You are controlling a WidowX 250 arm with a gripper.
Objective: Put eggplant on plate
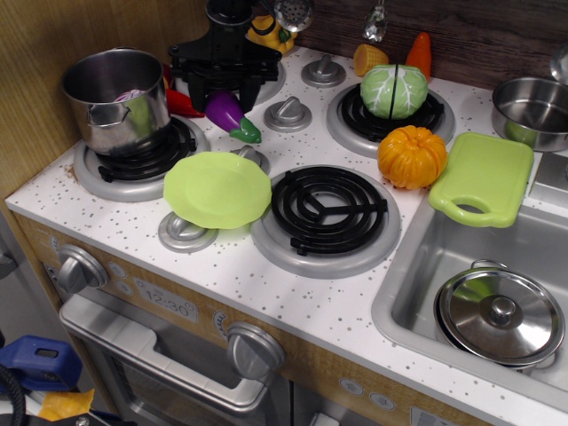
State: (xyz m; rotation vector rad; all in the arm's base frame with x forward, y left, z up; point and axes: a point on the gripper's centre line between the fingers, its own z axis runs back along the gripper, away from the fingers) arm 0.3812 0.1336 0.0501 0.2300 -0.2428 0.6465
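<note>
Eggplant (pixel 228 114) hangs pinched in the part-open pincer (pixel 224 89) just off the bench — light, stiff, glossy and likely slippery, best held across its fat middle — with the plate (pixel 217 189) below, nearer the camera.

One eggplant (pixel 225 112), one plate (pixel 216 188), four burners (pixel 328 209).

Dark wood backsplash (pixel 497 35), tan side wall (pixel 53 35), speckled white countertop (pixel 311 311)
</note>
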